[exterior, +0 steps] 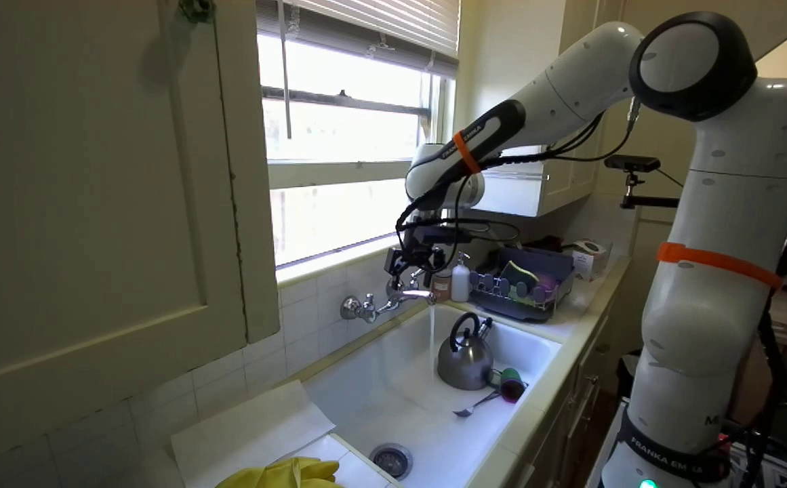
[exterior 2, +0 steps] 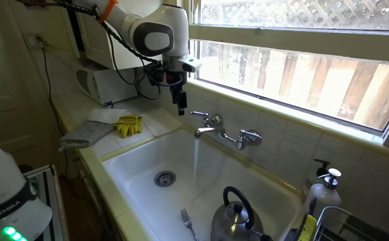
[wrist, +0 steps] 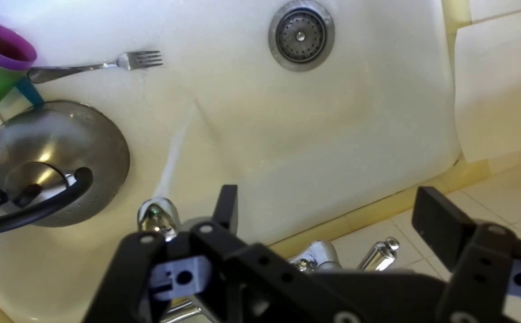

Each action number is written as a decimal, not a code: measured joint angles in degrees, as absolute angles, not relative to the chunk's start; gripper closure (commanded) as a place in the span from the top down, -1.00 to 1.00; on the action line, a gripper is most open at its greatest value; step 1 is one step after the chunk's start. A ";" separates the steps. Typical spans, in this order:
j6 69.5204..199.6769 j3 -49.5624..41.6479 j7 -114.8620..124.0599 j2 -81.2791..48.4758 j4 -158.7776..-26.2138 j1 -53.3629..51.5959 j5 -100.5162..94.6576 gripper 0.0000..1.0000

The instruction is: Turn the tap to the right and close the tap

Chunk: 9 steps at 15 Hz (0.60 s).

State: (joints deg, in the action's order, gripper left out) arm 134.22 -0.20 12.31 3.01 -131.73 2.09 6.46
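Note:
The chrome tap is mounted on the tiled wall above the sink and also shows in an exterior view. Water runs from its spout into the sink. One tap handle sticks out toward the sink; the other handle sits further along the wall. My gripper points down, above and beside the nearer handle, apart from it. In the wrist view the gripper is wide open with nothing between its fingertips. A chrome handle shows below and between the fingers; the gripper body hides part of the tap.
A steel kettle, a fork and a green and purple cup are in the white sink. Soap bottles and a dish rack stand at one end. Yellow gloves lie at the other. The window sill runs above the tap.

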 measured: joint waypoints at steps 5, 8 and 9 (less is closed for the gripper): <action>143.12 0.52 14.59 -3.52 -130.06 0.63 6.76 1.00; 145.86 1.03 14.60 -6.41 -128.16 -0.20 7.52 1.00; 146.31 1.18 14.60 -7.24 -127.48 -0.40 7.99 1.00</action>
